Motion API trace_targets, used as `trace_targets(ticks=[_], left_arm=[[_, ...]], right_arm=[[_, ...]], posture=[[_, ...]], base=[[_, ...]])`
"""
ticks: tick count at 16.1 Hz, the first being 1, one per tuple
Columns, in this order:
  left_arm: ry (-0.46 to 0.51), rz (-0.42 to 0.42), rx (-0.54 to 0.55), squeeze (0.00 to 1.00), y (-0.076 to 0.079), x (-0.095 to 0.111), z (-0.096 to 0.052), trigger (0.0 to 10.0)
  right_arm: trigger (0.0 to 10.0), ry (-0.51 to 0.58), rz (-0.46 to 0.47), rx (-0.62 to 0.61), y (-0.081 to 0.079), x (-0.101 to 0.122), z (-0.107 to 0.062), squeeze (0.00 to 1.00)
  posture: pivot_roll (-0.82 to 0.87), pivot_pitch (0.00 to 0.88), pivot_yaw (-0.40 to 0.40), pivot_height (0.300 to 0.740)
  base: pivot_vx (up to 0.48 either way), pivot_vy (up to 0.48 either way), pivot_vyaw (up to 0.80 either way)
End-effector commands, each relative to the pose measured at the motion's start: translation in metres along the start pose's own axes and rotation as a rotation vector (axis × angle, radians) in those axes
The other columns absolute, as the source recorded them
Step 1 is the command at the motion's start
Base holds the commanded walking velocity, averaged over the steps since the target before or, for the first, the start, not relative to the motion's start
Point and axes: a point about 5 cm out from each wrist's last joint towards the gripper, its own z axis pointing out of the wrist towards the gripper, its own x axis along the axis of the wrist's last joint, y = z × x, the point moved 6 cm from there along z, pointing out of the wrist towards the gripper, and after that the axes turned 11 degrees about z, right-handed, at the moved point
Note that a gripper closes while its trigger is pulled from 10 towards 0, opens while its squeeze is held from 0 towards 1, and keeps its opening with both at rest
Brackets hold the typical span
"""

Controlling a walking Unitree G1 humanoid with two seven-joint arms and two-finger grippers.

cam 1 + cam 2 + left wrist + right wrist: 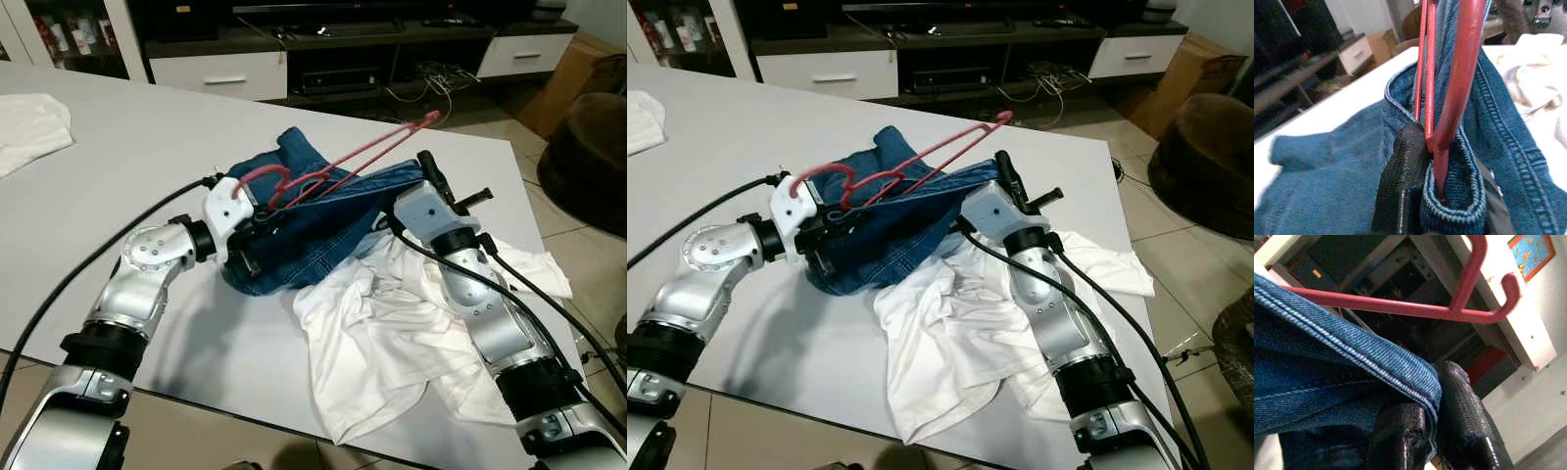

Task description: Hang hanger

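One red hanger [338, 168] lies tilted across the jeans [313, 220] on the white table [137, 147], its hook end near the left gripper and its far tip raised above the denim toward the table's back edge. No brand, label or writing can be read on it or on the cloth.

In the left wrist view the left gripper [1442, 196] is pinched on a folded denim hem with the hanger's red stem caught between its fingers [1403, 186]. In the head views that gripper [257, 217] sits at the left end of the jeans, by the hook.

In the right wrist view the right gripper [1432, 426] has its two fingers [1464, 416] pressed together on a seamed edge of the jeans, the hanger's bar passing above, apart from them. Seen from the head, it [428, 168] holds the right end of the denim.

A crumpled white shirt [382, 333] lies just beside the jeans, under the right arm. Another white cloth [29, 127] rests well apart at the table's left edge. A TV cabinet [323, 59] stands behind.
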Motion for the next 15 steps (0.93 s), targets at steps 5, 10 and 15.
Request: trace_targets(ticks=[5, 10, 15], left_arm=[[-0.175, -0.309, -0.06, 0.0, 0.019, -0.047, -0.042, 0.0], [-0.22, -0.365, -0.066, 0.0, 0.025, -0.052, -0.051, 0.0], [-0.299, -0.392, -0.05, 0.0, 0.031, -0.061, -0.062, 0.0]], right_arm=[[0.0, 0.072, -0.063, -0.206, 0.055, 0.009, -0.004, 0.0], [1.3, 0.135, -0.105, -0.25, 0.061, 0.018, -0.008, 0.0], [10.0, 0.027, -0.012, -0.339, 0.077, -0.006, -0.015, 0.0]], posture=[[0.04, 0.082, -0.02, 0.74], [0.04, 0.083, -0.019, 0.74], [0.04, 0.083, -0.016, 0.74]], base=[[0.0, 0.0, 0.0], [0.0, 0.0, 0.0], [0.0, 0.0, 0.0]])
